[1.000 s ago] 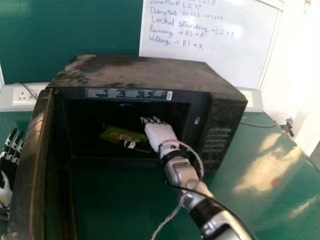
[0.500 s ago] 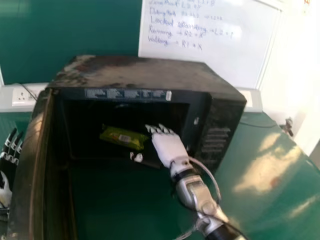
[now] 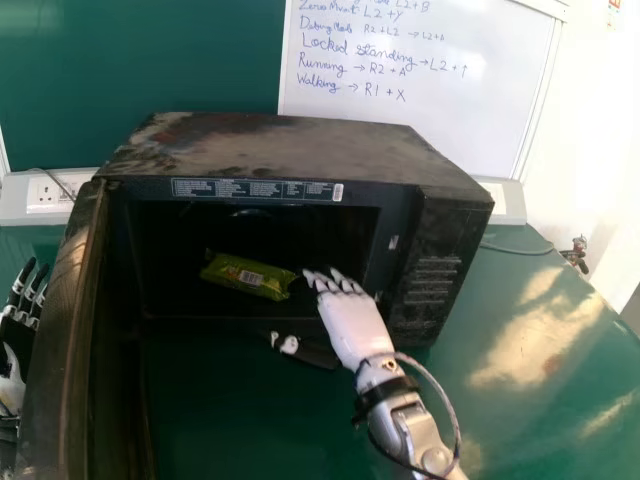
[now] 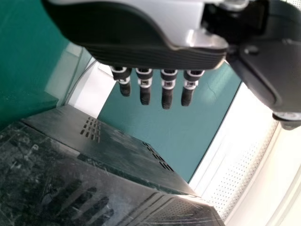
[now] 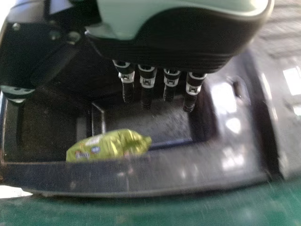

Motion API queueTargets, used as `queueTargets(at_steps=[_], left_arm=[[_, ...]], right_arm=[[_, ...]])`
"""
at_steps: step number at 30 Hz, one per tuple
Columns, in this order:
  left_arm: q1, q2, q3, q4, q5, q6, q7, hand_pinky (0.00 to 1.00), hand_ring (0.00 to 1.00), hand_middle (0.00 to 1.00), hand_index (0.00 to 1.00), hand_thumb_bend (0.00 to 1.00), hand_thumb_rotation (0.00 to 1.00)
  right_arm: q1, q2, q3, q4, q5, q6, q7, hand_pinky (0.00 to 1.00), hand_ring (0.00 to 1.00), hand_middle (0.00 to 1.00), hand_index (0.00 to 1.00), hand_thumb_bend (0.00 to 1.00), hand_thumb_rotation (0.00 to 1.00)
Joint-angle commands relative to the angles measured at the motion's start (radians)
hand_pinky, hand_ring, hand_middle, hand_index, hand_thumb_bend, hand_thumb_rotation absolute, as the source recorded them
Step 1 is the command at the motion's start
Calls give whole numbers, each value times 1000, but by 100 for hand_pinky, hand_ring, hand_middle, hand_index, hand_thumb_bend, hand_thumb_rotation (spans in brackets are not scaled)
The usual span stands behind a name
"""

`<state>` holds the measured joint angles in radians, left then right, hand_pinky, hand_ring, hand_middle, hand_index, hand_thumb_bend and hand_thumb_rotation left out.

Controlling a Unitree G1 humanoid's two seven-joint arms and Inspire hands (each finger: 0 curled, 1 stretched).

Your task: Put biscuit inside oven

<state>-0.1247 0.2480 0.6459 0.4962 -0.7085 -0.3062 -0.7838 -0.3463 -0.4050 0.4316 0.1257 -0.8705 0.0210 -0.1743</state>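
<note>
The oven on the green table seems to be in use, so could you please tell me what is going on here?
A robot is loading the oven. The packet of biscuits lies inside, and the right hand is at the opening with its fingers open, holding nothing. The door stands open, and the left hand is idle on the door's outer side.

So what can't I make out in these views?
- Lower edge of the shiny green biscuit packet: right wrist view, hidden by the front lip of the black microwave oven.
- Palm of the right hand: head view, hidden by the hand's own back.
- Part of the left hand: head view, cut off by the left edge.
- Oven's rear corners: head view, lost in shadow.
</note>
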Motion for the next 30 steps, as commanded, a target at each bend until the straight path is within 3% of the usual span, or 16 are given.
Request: queueTargets(at_steps=[1,7,18,24,30], left_arm=[[34,-36,-2,51,-1,-9,0,0,69,78,95,1,0],[32,-34,-5,48,-1,-8,-1,0,69,78,95,0,0],[25,-30,-4,62,-1,-11,-5,0,70,79,96,0,0],[24,-31,-4,61,-2,-13,-3,0,70,80,96,0,0],[30,-33,-6,47,-1,-6,8,0,69,79,95,0,0]], right_arm=[[25,-10,-29,-9,19,-32,-34,92,94,94,97,100,85],[78,-25,-73,3,67,-150,-96,92,94,93,96,100,86],[122,-52,-141,134,174,-438,-215,91,90,90,93,100,85],[137,-56,-191,188,325,-576,-141,86,86,88,92,99,84],[157,-62,-239,217,552,-672,44,74,82,87,91,97,85]])
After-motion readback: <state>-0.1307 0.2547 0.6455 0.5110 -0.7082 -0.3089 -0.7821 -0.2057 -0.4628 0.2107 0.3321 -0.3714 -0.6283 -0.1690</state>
